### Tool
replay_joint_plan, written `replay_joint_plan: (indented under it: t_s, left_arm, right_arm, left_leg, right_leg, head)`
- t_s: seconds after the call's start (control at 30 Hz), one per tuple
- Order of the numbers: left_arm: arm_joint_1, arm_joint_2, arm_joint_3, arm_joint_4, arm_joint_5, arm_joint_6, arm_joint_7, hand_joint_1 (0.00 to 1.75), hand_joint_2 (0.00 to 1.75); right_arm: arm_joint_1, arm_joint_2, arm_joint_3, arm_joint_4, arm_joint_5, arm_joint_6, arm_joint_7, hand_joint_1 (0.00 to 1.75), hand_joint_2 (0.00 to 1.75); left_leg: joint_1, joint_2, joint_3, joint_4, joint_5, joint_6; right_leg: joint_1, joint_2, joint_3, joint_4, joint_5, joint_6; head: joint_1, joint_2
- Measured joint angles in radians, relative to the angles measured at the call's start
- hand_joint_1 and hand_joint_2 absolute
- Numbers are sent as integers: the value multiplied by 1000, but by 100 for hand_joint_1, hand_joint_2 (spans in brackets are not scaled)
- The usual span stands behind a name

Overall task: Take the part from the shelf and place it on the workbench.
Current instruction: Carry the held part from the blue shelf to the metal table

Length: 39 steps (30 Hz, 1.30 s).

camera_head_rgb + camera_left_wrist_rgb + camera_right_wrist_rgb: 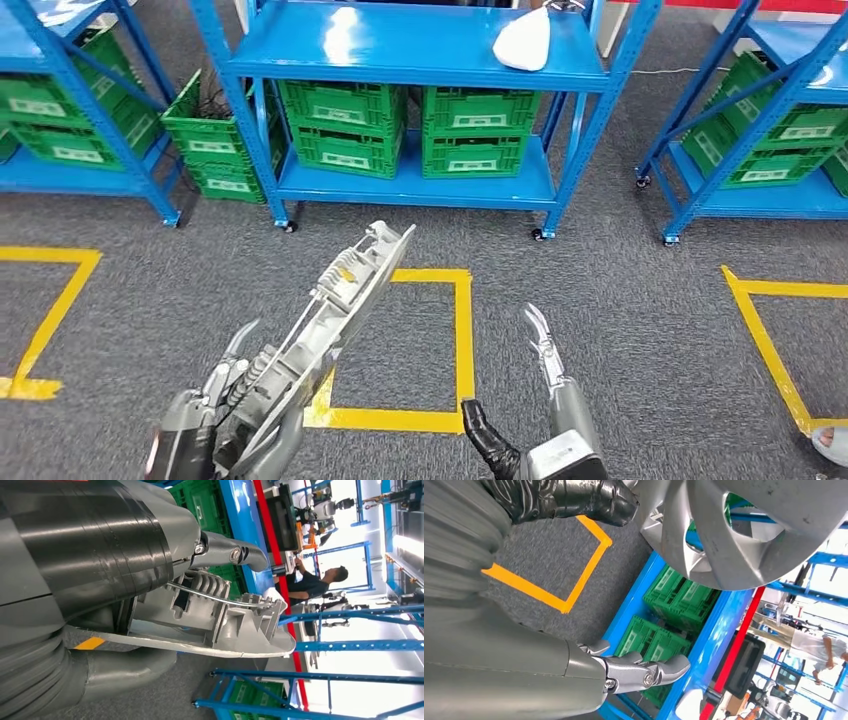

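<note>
Gripping the grey part (335,315) edge-up for carrying, the left hand (215,420) clamps its base; right hand (545,400) hangs empty, fingers spread.

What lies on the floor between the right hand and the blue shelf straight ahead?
In the head view, bare grey carpet and the yellow tape square lie between the right hand and the blue shelf.

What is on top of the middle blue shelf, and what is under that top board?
On the middle blue shelf lies one white part near its right end. Under the board, green crates stand on the lower level. Their contents are hidden.
</note>
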Motion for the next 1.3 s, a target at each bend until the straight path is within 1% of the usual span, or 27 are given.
replay_joint_plan:
  t_s: [0.03,0.07,0.1,0.13,0.17,0.23,0.27,0.3,0.37,0.43,0.6,0.8,0.83,0.9,0.93,0.97,1.0,1.03,1.07,1.1,1.13,1.17,1.2,1.23,1.27,1.3]
  left_arm:
    - [0,0,0,0,0,0,0,175,175]
    - [0,0,0,0,0,1,0,175,175]
    - [0,0,0,0,0,1,0,175,175]
    - [0,0,0,0,0,1,0,175,175]
    - [0,0,0,0,0,2,0,175,175]
    - [1,0,0,0,0,4,-1,175,175]
    - [1,0,0,0,2,6,-1,175,175]
    - [1,0,0,0,4,9,-2,175,175]
    - [1,0,0,0,16,16,-8,175,175]
    - [5,0,1,0,32,25,-19,175,175]
    - [17,0,2,0,60,50,-40,175,175]
    - [24,0,3,0,65,57,-43,175,175]
    - [24,0,3,0,65,57,-43,175,175]
    - [24,0,4,0,65,58,-43,175,175]
    - [24,1,4,0,65,58,-44,175,175]
    - [24,0,4,0,64,59,-44,175,175]
    - [24,0,4,0,63,59,-44,175,175]
    - [23,0,4,0,62,60,-44,175,175]
    - [23,0,4,1,61,60,-44,175,175]
    - [23,0,4,1,61,60,-44,175,175]
    - [23,0,5,2,60,61,-43,175,175]
    - [23,0,6,3,60,61,-43,175,175]
    - [23,0,7,4,59,61,-43,175,175]
    - [24,0,7,4,58,61,-42,175,175]
    - [24,0,8,3,58,62,-42,175,175]
    - [24,0,8,3,57,62,-42,175,175]
  right_arm:
    - [0,0,0,0,-2,1,-2,0,44]
    - [0,0,0,1,-4,2,-4,0,0]
    - [0,0,0,1,-4,3,-5,0,0]
    - [0,0,0,2,-5,5,-5,0,0]
    - [0,0,0,2,-5,7,-5,0,0]
    - [-1,0,0,2,-4,12,-4,0,0]
    - [-1,0,0,2,-4,13,-4,0,0]
    - [-2,0,0,2,-4,15,-2,0,0]
    - [-1,1,0,2,-5,21,4,0,0]
    - [-3,1,0,2,2,36,14,0,0]
    - [-17,1,0,2,33,79,38,0,0]
    - [-27,1,1,2,39,87,43,0,0]
    - [-29,1,2,2,39,89,44,0,0]
    - [-32,2,3,2,41,93,45,0,0]
    - [-34,2,3,1,43,95,45,0,0]
    - [-37,2,4,1,45,96,46,0,0]
    - [-39,2,5,2,46,98,47,0,0]
    - [-41,2,6,2,47,100,47,0,0]
    - [-43,2,7,2,47,101,48,0,0]
    - [-43,2,9,3,47,102,49,0,0]
    - [-44,2,11,5,47,103,49,0,0]
    - [-45,2,13,6,47,104,49,0,0]
    - [-46,2,14,7,47,104,49,0,0]
    - [-48,2,14,7,47,105,49,0,0]
    - [-49,3,15,7,47,105,49,0,0]
    - [-51,3,15,7,47,105,49,0,0]
  left_leg:
    - [-3,1,-8,1,6,4]
    - [-6,1,-15,2,12,6]
    - [-10,1,-19,3,18,7]
    - [-13,1,-23,5,23,8]
    - [-17,1,-26,8,27,8]
    - [-22,1,-34,13,35,6]
    - [-23,2,-40,15,40,3]
    - [-22,4,-46,18,42,0]
    - [-21,6,-54,22,45,-2]
    - [-20,7,-54,22,46,0]
    - [-19,7,-48,15,50,-6]
    - [-18,5,-49,14,54,-11]
    - [-20,5,-50,15,54,-8]
    - [-17,5,-44,-2,63,-1]
    - [-15,4,-38,-15,69,4]
    - [-11,5,-32,-28,75,6]
    - [-8,4,-28,-35,78,7]
    - [-8,3,-28,-37,79,8]
    - [-7,1,-28,-36,78,7]
    - [-6,-1,-29,-34,77,5]
    - [-3,-5,-30,-31,75,2]
    - [0,-9,-32,-24,71,-3]
    - [5,-14,-35,-14,66,-10]
    - [7,-18,-39,-3,60,-19]
    - [8,-22,-45,8,54,-27]
    - [9,-25,-50,16,52,-36]
  right_leg:
    - [0,0,-21,68,-36,0]
    - [1,0,-32,120,-59,0]
    - [2,0,-28,139,-65,-3]
    - [3,0,-3,116,-53,-7]
    - [7,1,41,57,-28,-16]
    - [15,0,129,-85,7,-39]
    - [19,-1,155,-130,15,-48]
    - [22,-1,165,-152,15,-53]
    - [24,0,166,-162,21,-41]
    - [23,0,165,-165,22,-28]
    - [24,0,154,-165,21,-34]
    - [24,-1,159,-164,23,-39]
    - [23,-1,162,-166,26,-37]
    - [23,-1,167,-172,29,-30]
    - [22,0,161,-164,22,-24]
    - [21,1,147,-136,3,-20]
    - [17,3,121,-85,-23,-16]
    - [12,3,90,-23,-50,-11]
    - [6,3,60,34,-69,-6]
    - [-1,3,40,69,-72,0]
    - [-6,3,36,69,-58,6]
    - [-12,3,49,33,-28,12]
    - [-17,4,73,-27,3,17]
    - [-19,10,97,-81,22,21]
    - [-20,14,117,-121,33,18]
    - [-18,18,127,-138,32,11]
  head:
    - [7,0]
    - [13,0]
    - [17,0]
    - [20,0]
    - [24,0]
    - [26,0]
    - [26,0]
    - [25,0]
    - [24,0]
    - [22,0]
    - [15,0]
    - [13,0]
    - [13,0]
    - [11,0]
    - [11,0]
    - [12,0]
    - [16,0]
    - [20,0]
    - [24,0]
    - [25,0]
    - [26,0]
    - [26,0]
    - [27,0]
    - [30,0]
    - [33,0]
    - [34,0]
